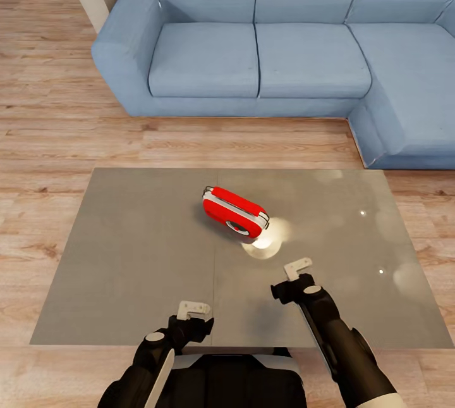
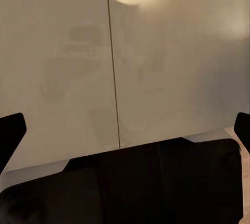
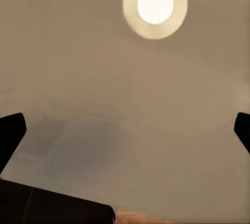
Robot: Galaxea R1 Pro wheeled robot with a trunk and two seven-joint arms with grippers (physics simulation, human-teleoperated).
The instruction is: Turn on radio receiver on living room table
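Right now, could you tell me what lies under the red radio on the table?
The radio receiver rests directly on the table, its glossy grey top, beside a bright reflected light spot. The patch of tabletop beneath the radio itself is covered, so nothing there can be checked.

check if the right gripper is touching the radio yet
Apart. The head view shows bare table between the right gripper and the radio receiver.

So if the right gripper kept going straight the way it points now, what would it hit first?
Most likely the bare top of the table: the right gripper looks down at grey surface and a lamp reflection. The radio receiver sits ahead and off to its left, though depth is unclear.
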